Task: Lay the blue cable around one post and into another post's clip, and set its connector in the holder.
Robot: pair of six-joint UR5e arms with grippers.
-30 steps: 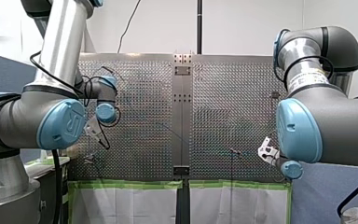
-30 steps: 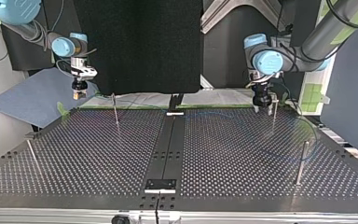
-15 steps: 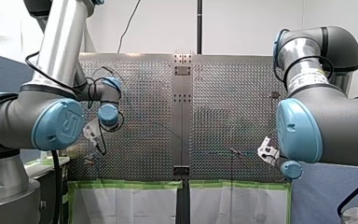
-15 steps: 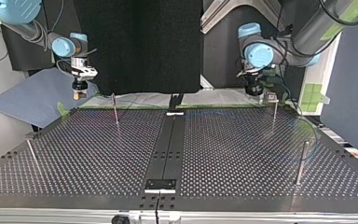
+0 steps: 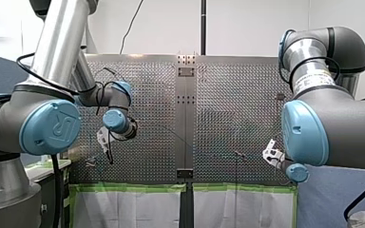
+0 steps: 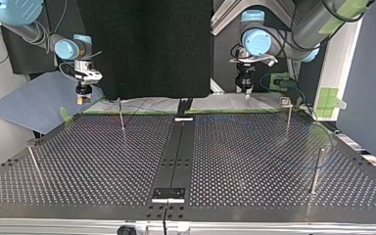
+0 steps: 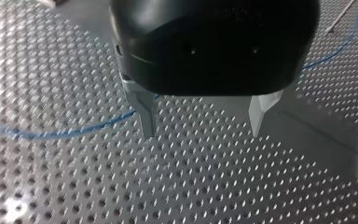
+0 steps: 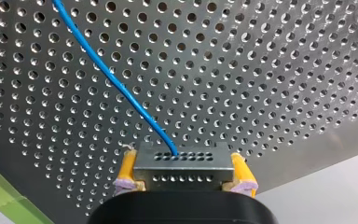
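My right gripper (image 8: 182,183) is shut on a grey metal connector (image 8: 182,163), yellow pads on both its sides. The blue cable (image 8: 116,84) leaves the connector's top and runs off over the perforated table. In the top view this gripper (image 6: 82,99) hangs beyond the table's far left corner. My left gripper (image 7: 203,133) is open above the table with nothing between its metal fingers (image 7: 145,112); the blue cable (image 7: 70,133) lies on the table behind one finger. In the top view it (image 6: 246,90) hovers left of the clip-topped post (image 6: 288,117). The cable (image 6: 327,144) faintly loops near the right posts.
Thin metal posts stand on the table: one at far left centre (image 6: 121,117), one near left (image 6: 34,164), one near right (image 6: 317,169). A black rail (image 6: 176,156) runs down the table's middle. Green tape (image 5: 133,188) lines the table's edge nearest the arms.
My left gripper has risen and moved away from the clip-topped post, toward the table's middle. My right arm has stayed still with the connector.
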